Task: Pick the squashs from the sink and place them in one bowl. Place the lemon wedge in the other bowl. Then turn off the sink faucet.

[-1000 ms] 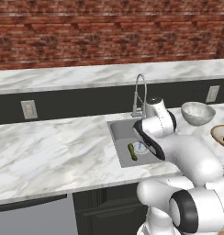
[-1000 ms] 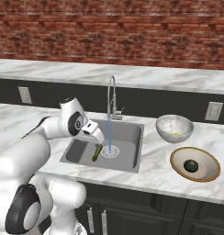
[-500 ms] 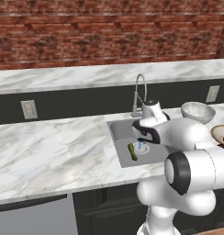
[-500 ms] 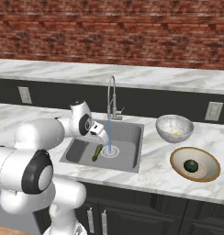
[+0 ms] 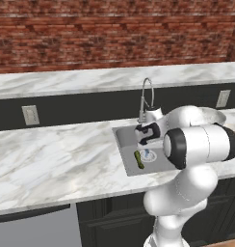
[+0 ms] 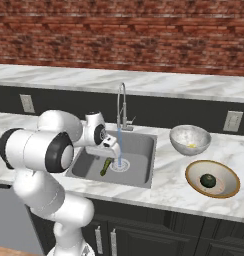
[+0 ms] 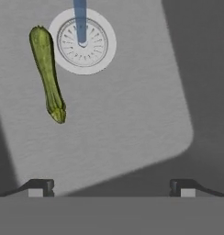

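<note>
The white marble table [image 6: 39,127] carries a grey-white bowl [image 6: 190,139] and, just beside it, a tan bowl [image 6: 212,179], right of its sink [image 6: 139,150].

Glossy white rounded arm [image 6: 41,150], dark joint rings, small dark claw [image 7: 111,186] tips

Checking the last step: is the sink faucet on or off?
On: a blue stream runs from the faucet spout down onto the drain.

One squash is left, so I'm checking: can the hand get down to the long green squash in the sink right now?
Probably yes. The hand hangs open over the sink, and the squash lies bare on the floor beside the drain, nothing covering it.
</note>
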